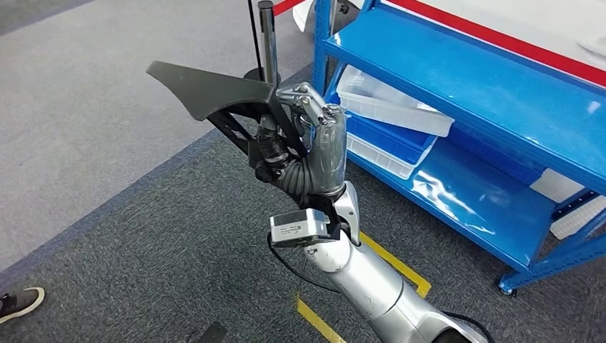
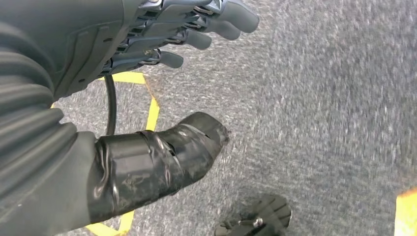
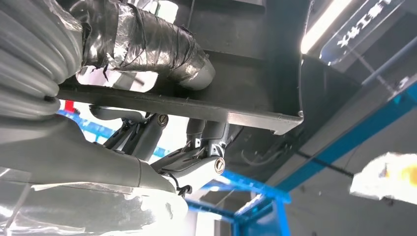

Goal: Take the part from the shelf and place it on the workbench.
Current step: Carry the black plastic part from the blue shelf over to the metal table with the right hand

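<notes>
Part (image 1: 204, 89): one black plastic piece w/ a flat curved-edge panel on top and ribbed struts below, held up in the air over grey carpet, left of the blue shelf (image 1: 457, 78). Right hand (image 1: 314, 146) grasps it by the struts, fingers wrapped round from the shelf side, palm upright on the silver arm.

Right wrist view, turned, shows what head view doesn't: underside of the part (image 3: 246, 64) as a dark flat slab w/ a straight rail, taped thumb (image 3: 147, 46) pressed against it, fingers (image 3: 196, 162) curled in on the other side. Right hand (image 3: 162, 108) clenched on the part there too.

Left wrist view: left hand (image 2: 147, 83) hangs over the carpet, grasping nothing, fingers (image 2: 206, 29) apart, slightly bent, black-taped thumb (image 2: 162, 157) sticking out clear of them. Yellow floor tape (image 2: 150, 110) under it.

Head view, outward: shelf has 2 blue levels visible; lower level holds 3 trays in a loose stack — 1 white tray (image 1: 393, 107) on top, tilted, 1 blue tray (image 1: 396, 136) under it, 1 more white tray (image 1: 379, 156) at the bottom. Tray contents can't tell. 1 white flat item (image 1: 572, 204) at the far end of the lower level. 1 black post (image 1: 269, 43) behind the part. 2 yellow tape strips (image 1: 396, 263) by the arm. 1 shoe (image 1: 20, 301) of a person at frame edge.
</notes>
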